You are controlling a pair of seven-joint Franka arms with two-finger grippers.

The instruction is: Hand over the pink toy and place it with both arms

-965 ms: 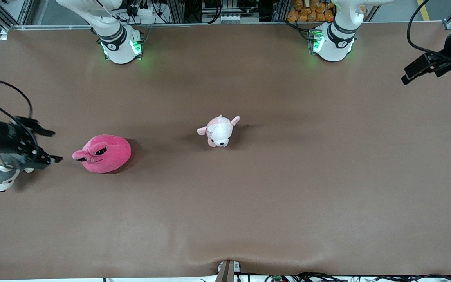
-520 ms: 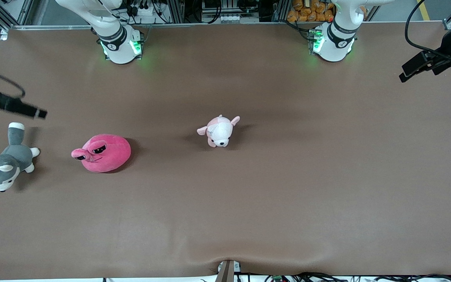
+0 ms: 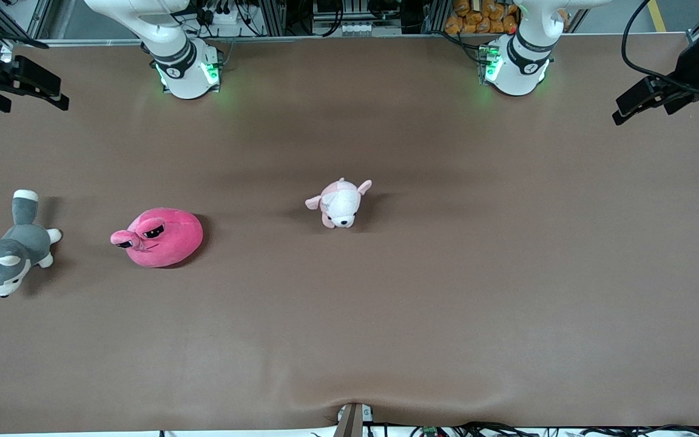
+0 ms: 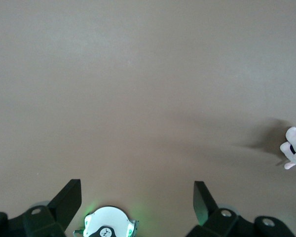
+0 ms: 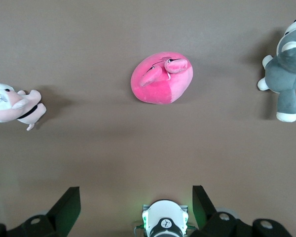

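So the pink toy (image 3: pixel 158 238) sits on the brown table (image 3: pixel 446 303), toward the right arm's end, with the grey husky plush (image 3: pixel 6 258) at its 9 o'clock and the pale puppy plush (image 3: pixel 338 203) around 2 o'clock. It looks light, squishy and fuzzy, a round blob with two stalk eyes, so I'd pinch across the fat body, not the eyes. Right gripper (image 3: pixel 19 85) hangs over its own table end, fingers spread wide, holding nothing. Left gripper (image 3: pixel 650 100) waits over its own end, also wide and empty
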